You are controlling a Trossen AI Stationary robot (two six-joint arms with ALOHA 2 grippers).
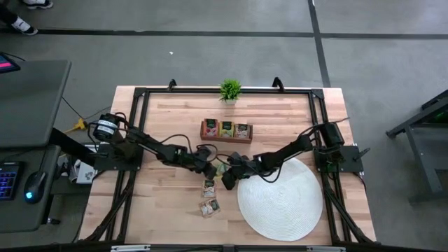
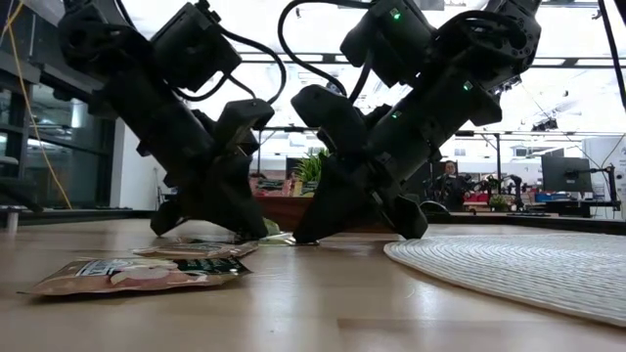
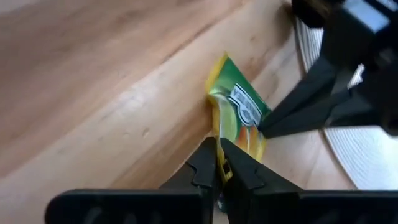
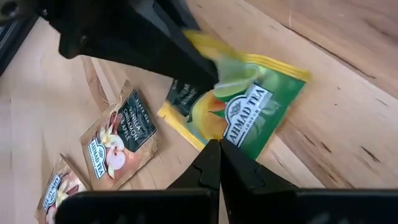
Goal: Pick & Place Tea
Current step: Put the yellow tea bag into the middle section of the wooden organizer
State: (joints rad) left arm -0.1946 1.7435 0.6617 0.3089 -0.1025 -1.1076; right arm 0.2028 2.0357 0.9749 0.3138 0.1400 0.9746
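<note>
We have both grippers down at the middle of the table (image 1: 175, 119), tips almost meeting over one green tea packet (image 4: 249, 115). Our left gripper (image 3: 217, 163) has its fingers pressed together on an edge of that packet, which stands partly lifted off the wood. Our right gripper (image 4: 219, 157) comes in from the opposite side; its fingers are also closed, tips at the packet's edge, though we cannot tell whether they actually pinch it. From above, the two grippers meet just beside the rim of the white mat (image 1: 287, 206), with the packet between them and still off the mat.

Two more packets lie flat on the wood nearby: a tan one (image 4: 119, 138) just beside the green one, and another (image 4: 59, 190) beyond it. In the high view these sit in a short line toward the table's near edge, left of the mat. A wooden tray (image 1: 226, 131) holding three packets sits farther back, and a small plant (image 1: 229, 89) stands behind it at the table's far edge
</note>
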